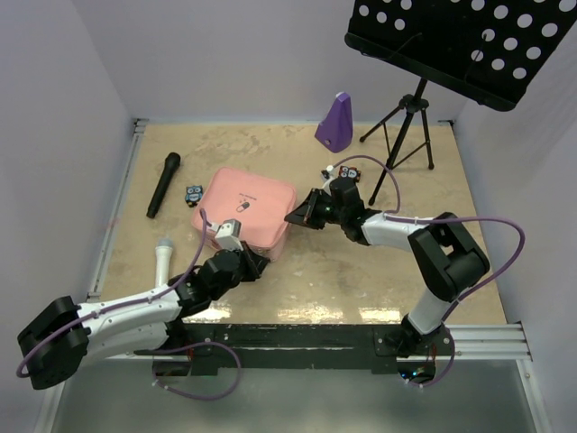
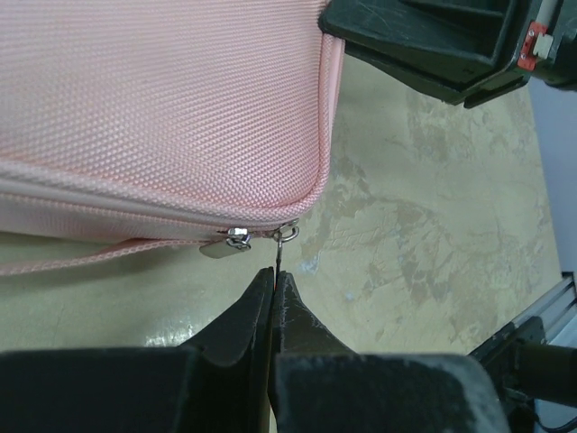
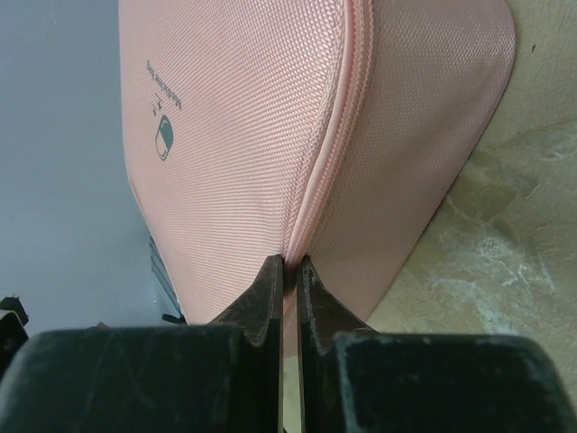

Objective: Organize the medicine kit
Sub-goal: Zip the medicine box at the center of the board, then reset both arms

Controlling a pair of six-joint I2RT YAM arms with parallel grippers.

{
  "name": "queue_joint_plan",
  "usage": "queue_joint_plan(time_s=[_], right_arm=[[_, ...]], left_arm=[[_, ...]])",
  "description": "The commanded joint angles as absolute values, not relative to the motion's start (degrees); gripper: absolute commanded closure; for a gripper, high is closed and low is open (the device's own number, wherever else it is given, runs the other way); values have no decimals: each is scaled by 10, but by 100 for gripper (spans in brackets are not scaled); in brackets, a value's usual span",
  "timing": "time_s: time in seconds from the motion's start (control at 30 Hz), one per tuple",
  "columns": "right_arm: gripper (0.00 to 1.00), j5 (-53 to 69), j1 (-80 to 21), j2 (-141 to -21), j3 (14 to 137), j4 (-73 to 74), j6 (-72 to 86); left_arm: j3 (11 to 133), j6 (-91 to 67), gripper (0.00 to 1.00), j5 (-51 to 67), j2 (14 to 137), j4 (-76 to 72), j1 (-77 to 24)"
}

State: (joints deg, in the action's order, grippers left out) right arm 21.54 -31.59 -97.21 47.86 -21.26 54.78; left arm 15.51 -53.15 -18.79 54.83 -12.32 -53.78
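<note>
The pink medicine kit [image 1: 248, 203] lies zipped closed, lid up, pill logo [image 3: 163, 139] showing. My left gripper [image 1: 261, 264] is at its near right corner and is shut on the thin metal zipper pull [image 2: 280, 253], which hangs from a slider [image 2: 287, 233] at the rounded corner. In the left wrist view the kit [image 2: 162, 99] fills the upper left, and my left gripper [image 2: 273, 273] pinches the pull just below it. A second slider tab [image 2: 227, 244] sits beside it. My right gripper [image 1: 295, 217] is at the kit's right edge. In the right wrist view this gripper [image 3: 290, 263] is shut on the zipper seam [image 3: 335, 135] of the kit [image 3: 234, 135].
A black microphone [image 1: 164, 184] lies left of the kit, and a white-headed one [image 1: 162, 257] lies near the left arm. Small dark gadgets [image 1: 194, 194] [image 1: 347, 170] lie beside the kit. A purple metronome [image 1: 334, 121] and a music stand [image 1: 410, 126] stand at the back.
</note>
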Motion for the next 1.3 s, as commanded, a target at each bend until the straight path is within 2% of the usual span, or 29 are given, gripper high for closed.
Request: queue_joint_plan(time_s=[0.0, 0.4, 0.53, 0.57, 0.6, 0.63, 0.67, 0.73, 0.9, 1.07, 1.2, 1.27], right_arm=[[100, 128, -281, -976, 511, -250, 512], [100, 131, -277, -966, 497, -257, 502], [100, 184, -279, -978, 507, -266, 474], [97, 194, -280, -977, 506, -265, 467], [83, 199, -282, -972, 504, -265, 461], [74, 201, -283, -967, 500, -262, 454], [65, 206, -284, -961, 498, -257, 447], [53, 208, -284, -947, 494, -237, 432], [42, 208, -285, -908, 483, -205, 410], [37, 158, -303, -839, 482, -148, 370], [36, 86, -316, -755, 463, -125, 331], [36, 2, -331, -714, 452, -108, 309]], left_arm=[[124, -597, 100, -243, 506, 67, -537], [122, -626, 100, -277, 455, 124, -533], [125, -615, 99, -274, 451, 122, -533], [127, -610, 83, -272, 450, 120, -533], [130, -606, 70, -270, 448, 120, -533], [134, -600, 58, -270, 447, 122, -533], [138, -598, 50, -270, 445, 127, -533], [146, -594, 42, -276, 433, 141, -533], [160, -580, 33, -288, 394, 165, -533], [187, -556, 31, -307, 360, 186, -533], [220, -502, 30, -339, 337, 177, -533], [242, -470, 28, -365, 332, 164, -533]])
